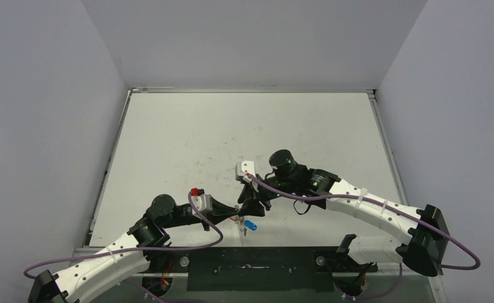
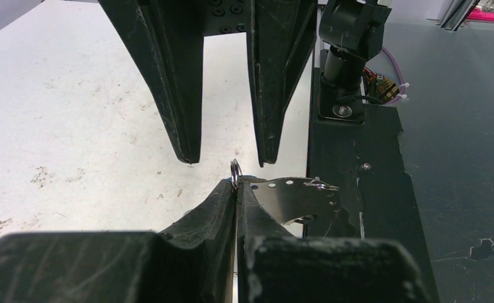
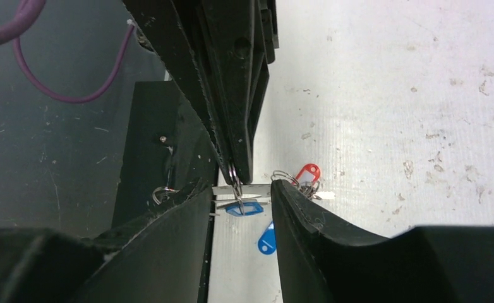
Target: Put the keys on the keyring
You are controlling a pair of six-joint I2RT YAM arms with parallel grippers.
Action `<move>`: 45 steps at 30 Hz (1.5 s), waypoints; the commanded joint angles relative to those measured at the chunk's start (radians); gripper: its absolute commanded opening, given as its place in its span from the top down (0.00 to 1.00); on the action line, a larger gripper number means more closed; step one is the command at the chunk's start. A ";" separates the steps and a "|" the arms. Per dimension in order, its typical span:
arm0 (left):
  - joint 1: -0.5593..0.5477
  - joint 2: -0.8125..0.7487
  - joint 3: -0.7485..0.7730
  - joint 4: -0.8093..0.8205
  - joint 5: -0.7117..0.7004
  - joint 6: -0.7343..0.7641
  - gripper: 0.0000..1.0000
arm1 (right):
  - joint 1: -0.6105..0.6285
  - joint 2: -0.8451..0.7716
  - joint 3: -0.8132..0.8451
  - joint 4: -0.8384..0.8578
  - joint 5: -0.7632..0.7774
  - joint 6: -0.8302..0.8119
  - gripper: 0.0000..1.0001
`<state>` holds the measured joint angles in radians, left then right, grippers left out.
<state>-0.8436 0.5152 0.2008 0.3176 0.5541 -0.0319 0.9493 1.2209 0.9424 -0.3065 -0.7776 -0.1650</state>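
Observation:
My left gripper (image 2: 237, 184) is shut on a thin silver ring (image 2: 235, 169), seen edge-on. In the right wrist view the same ring (image 3: 234, 178) sticks out below the left fingers (image 3: 232, 95), and a blue-tagged key (image 3: 244, 208) hangs from it well above the table. I cannot tell whether this ring is the large keyring hoop. My right gripper (image 3: 239, 186) is open, with its fingertips on either side of the ring and the hanging key. A red-tagged key (image 3: 308, 172) hangs with silver wire loops (image 3: 285, 177) beside the right finger. A second blue tag (image 3: 266, 240) hangs below.
Both grippers meet at the table's near edge (image 1: 244, 211), just short of the black base plate (image 1: 251, 259). A small silver clip (image 3: 160, 193) lies on that dark plate. The blue tag (image 1: 251, 224) shows below the grippers. Grey walls enclose the white table (image 1: 244, 132).

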 commanded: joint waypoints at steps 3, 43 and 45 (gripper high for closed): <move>-0.003 -0.009 0.051 0.075 0.007 0.005 1.00 | 0.034 0.031 0.026 0.060 -0.022 0.013 0.69; -0.004 0.076 0.178 -0.169 0.029 0.107 0.73 | 0.114 0.143 0.301 -0.336 0.208 -0.046 1.00; -0.005 0.093 0.178 -0.149 0.040 0.103 0.75 | 0.115 0.144 0.300 -0.333 0.205 -0.045 1.00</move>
<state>-0.8436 0.5858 0.3447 0.0948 0.5568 0.0719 1.0557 1.3602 1.2007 -0.6682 -0.5793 -0.2169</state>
